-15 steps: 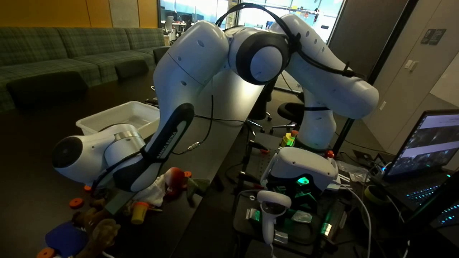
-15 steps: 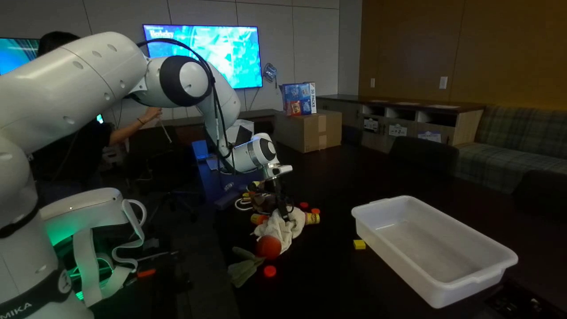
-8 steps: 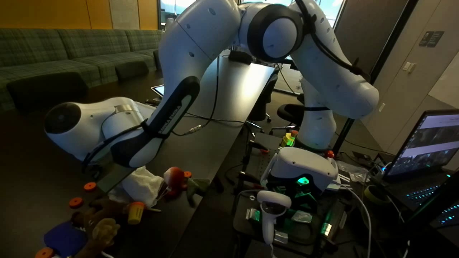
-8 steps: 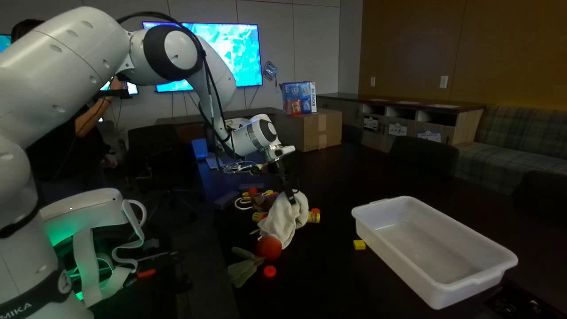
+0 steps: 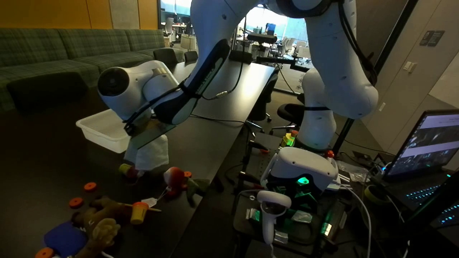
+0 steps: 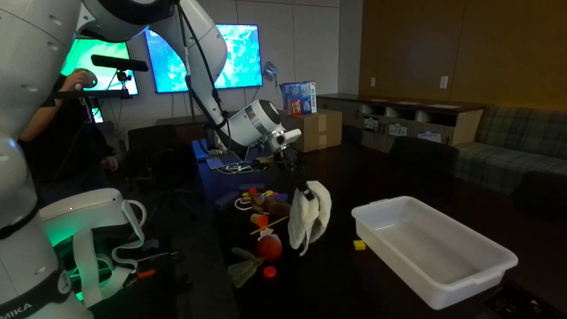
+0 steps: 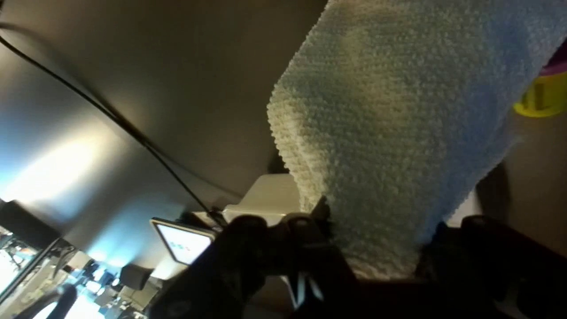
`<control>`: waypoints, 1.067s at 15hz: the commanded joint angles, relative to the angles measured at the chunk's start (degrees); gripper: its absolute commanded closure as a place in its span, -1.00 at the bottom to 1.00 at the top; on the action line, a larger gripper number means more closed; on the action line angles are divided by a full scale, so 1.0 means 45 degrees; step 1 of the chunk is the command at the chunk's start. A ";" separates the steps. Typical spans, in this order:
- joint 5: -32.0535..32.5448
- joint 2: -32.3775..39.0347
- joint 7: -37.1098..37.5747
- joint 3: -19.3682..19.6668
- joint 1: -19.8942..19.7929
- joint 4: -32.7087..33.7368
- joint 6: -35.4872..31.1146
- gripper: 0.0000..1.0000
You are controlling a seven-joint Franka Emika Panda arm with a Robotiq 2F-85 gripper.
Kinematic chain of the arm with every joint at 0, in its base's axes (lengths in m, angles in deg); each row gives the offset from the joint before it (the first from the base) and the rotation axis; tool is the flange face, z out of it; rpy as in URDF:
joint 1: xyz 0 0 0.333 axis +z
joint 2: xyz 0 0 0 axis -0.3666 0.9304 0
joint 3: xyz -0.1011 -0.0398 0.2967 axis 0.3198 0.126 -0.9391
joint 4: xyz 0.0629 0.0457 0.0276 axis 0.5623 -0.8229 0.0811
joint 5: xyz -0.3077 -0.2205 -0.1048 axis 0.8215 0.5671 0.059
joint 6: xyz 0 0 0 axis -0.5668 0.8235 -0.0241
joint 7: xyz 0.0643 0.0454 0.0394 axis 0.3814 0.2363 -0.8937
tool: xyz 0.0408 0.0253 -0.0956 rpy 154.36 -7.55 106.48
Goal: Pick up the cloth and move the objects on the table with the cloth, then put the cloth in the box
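Jaws clamped on the white cloth (image 6: 310, 217) — the gripper (image 6: 307, 193) holds it bunched, hanging over the dark table (image 6: 328, 283). Close by is a small yellow tub (image 5: 125, 169), then a red round toy (image 6: 269, 247); apart from them stands the white box (image 6: 398, 266). Far off — a plaid sofa (image 5: 34, 48).

You're in an office meeting room: plaid sofa (image 5: 32, 46) beyond an edge of your desk (image 5: 200, 143), wall screens (image 6: 241, 53) past one end.
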 commanded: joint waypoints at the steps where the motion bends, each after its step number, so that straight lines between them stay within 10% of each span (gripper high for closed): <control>1: 0.2099 -0.2108 0.2433 -0.0183 -0.1151 -0.2718 0.0580 0.69; 10: 0.4207 -0.1987 0.3385 -0.0656 -0.5673 -0.5880 0.1210 0.69; 16: 0.4825 0.0177 0.1514 -0.1735 -0.6642 -0.5689 -0.0822 0.69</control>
